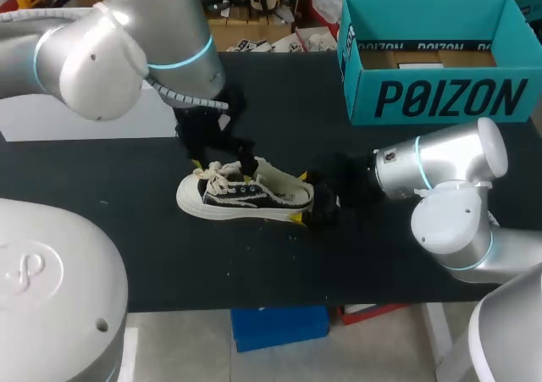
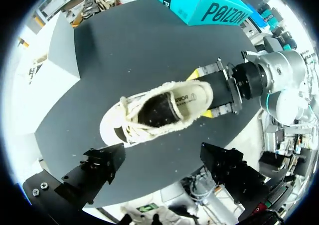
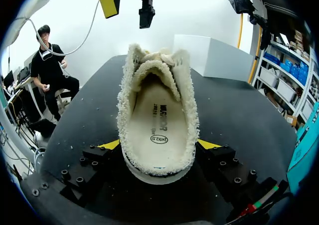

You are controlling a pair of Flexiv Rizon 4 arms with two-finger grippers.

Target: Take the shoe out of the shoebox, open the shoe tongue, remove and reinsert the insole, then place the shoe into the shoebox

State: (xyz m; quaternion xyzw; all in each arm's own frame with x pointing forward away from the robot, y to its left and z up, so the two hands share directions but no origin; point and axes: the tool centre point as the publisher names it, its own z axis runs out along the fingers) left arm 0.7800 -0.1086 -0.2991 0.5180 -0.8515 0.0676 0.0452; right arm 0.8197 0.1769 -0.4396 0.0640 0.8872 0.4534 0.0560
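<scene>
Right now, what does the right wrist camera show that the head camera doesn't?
Only the right wrist view looks into the shoe from the heel: the insole lying flat inside fleecy lining. Only the head view shows its black side and the open top of the shoebox. Both show the right gripper clasping the heel on the black table.

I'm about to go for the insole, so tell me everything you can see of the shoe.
The shoe is a low sneaker: black upper, white rubber sole, cream laces, fluffy cream lining. It stands upright on its sole on the black table, outside the shoebox, toe toward my left. The pale insole lies inside. The right gripper clamps its heel from both sides.
</scene>
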